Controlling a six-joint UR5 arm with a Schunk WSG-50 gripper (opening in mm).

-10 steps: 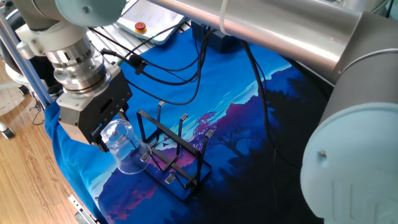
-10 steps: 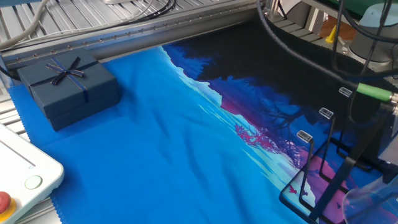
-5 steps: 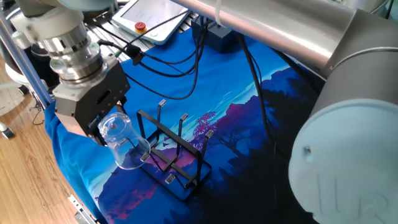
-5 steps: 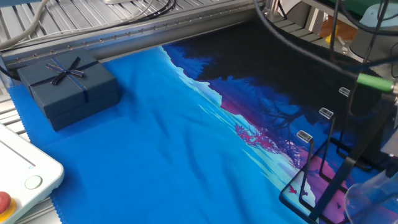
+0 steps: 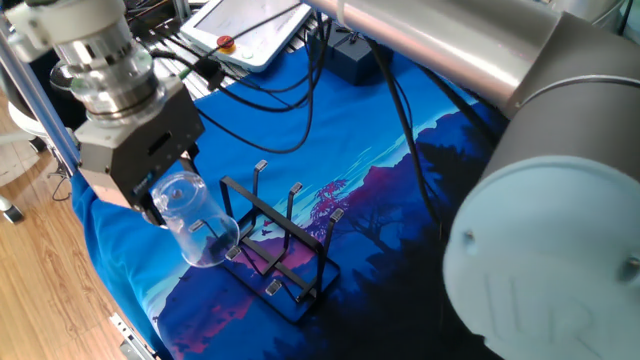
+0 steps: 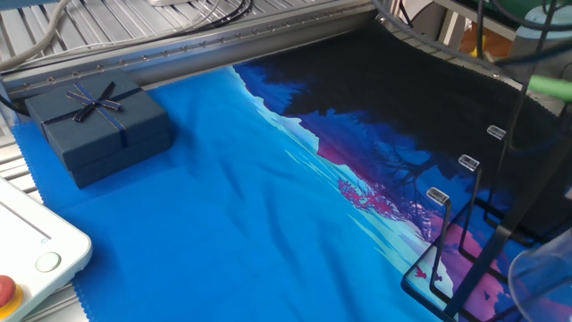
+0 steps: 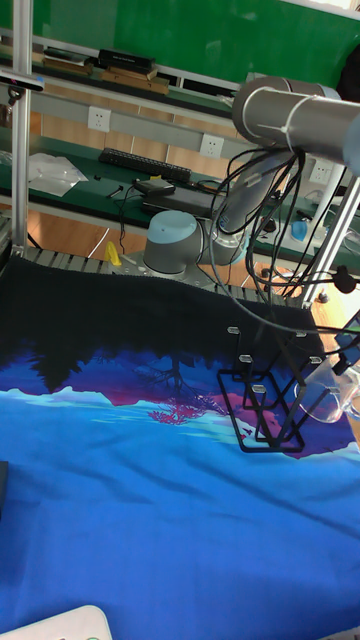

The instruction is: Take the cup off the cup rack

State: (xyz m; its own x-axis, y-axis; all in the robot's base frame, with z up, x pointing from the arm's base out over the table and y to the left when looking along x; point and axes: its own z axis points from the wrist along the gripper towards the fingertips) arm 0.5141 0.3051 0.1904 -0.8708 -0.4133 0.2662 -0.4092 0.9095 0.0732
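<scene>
The cup (image 5: 197,222) is a clear glass mug, held tilted in the air at the left end of the cup rack (image 5: 285,255). My gripper (image 5: 168,192) is shut on its upper end. The cup's lower end hangs close to the nearest grey prong tip, and I cannot tell whether they touch. The black wire rack stands on the blue patterned cloth (image 5: 370,190). In the other fixed view the cup (image 6: 542,281) shows only at the lower right edge, beside the rack (image 6: 466,240). In the tall fixed view the cup (image 7: 326,398) sits right of the rack (image 7: 266,408).
A dark blue gift box (image 6: 98,125) with a ribbon sits at the back left of the cloth. A white pendant (image 6: 31,253) with a red button lies at the near left corner. Black cables (image 5: 280,90) trail over the cloth behind the rack. The table's edge runs just left of my gripper.
My gripper has risen with the cup, drawing it a little away from the rack's end prong. The rack has stayed in place.
</scene>
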